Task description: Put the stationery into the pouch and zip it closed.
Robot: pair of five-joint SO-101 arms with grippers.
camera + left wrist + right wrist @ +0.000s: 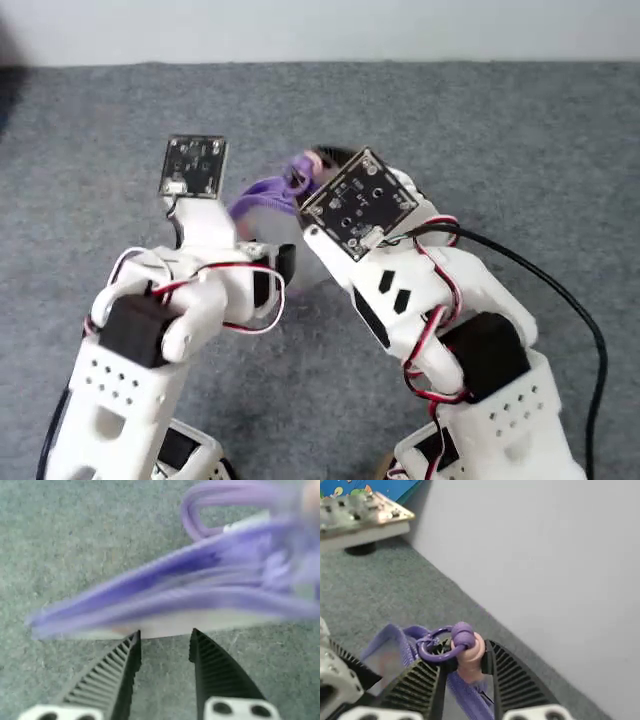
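A purple pouch point(262, 195) hangs lifted off the grey carpet between the two arms. In the right wrist view my right gripper point(466, 650) is shut on the pouch's pink zipper pull point(470, 664), which carries a purple ring point(436, 647); the pouch point(395, 650) hangs below it. The pull point(312, 160) is seen just beyond the right arm's camera board in the high view. In the left wrist view the pouch point(200, 580) stretches across, blurred. My left gripper point(165, 632) is open, its tips right at the pouch's lower edge with carpet between the fingers point(125, 665).
Grey carpet point(520, 150) covers the table, with a white wall point(545, 570) along its far side. The raised circuit board in the right wrist view is the left arm's own camera board. The other arm's white gripper body point(330, 680) is close beside the pouch.
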